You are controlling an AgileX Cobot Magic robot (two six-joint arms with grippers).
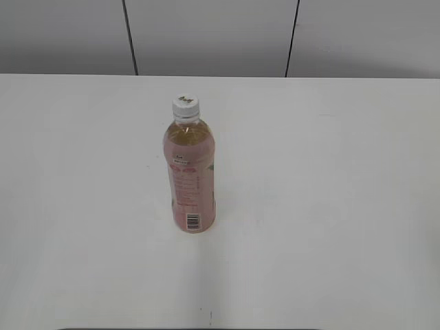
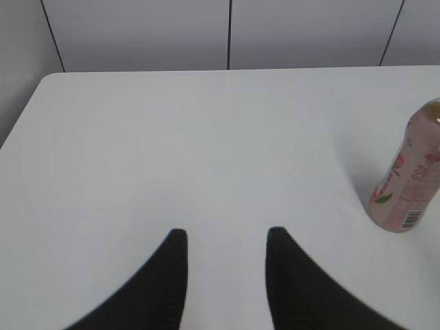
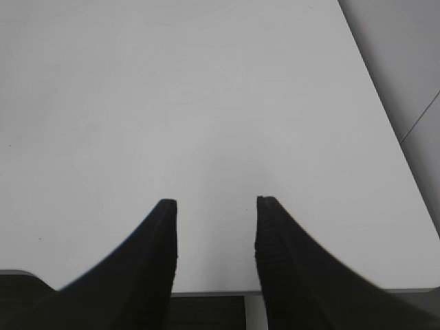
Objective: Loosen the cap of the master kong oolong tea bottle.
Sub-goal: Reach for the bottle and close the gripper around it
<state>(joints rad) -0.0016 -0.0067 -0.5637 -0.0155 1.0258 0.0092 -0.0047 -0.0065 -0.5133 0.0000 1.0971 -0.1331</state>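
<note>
The master kong oolong tea bottle (image 1: 190, 175) stands upright mid-table (image 1: 330, 206), cap (image 1: 185, 104) on, reachable from both sides; left gripper (image 2: 225, 237) and right gripper (image 3: 215, 205) wait parted, holding nothing

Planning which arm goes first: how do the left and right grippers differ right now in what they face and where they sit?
The left gripper has the master kong oolong tea bottle in its view, off to the right; the right gripper faces only bare table. The right gripper sits at the table's near edge, while the left hangs over the tabletop. Both are open, empty, and out of the exterior view.
</note>
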